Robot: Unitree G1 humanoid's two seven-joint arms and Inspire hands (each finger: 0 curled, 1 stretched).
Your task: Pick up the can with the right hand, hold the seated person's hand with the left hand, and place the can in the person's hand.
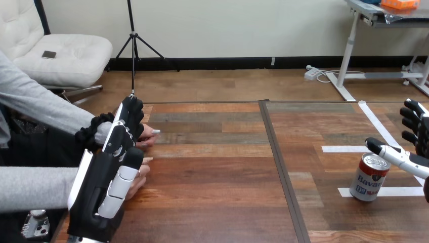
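Can [369, 177], one, stands by spread, empty right robot hand [419, 132]; left robot hand [109, 172], fingers [129, 114] straight, beside person's two hands [146, 135].

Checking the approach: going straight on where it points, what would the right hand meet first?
Likely nothing near; the can is off to the side of where the open right hand points, under its thumb; depth is unclear.

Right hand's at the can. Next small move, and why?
Probably close the right hand around the can. The can stands upright on the table, the hand is open with its thumb just above the can's top, and nothing grips it yet. Lifting before closing would likely leave the can behind.
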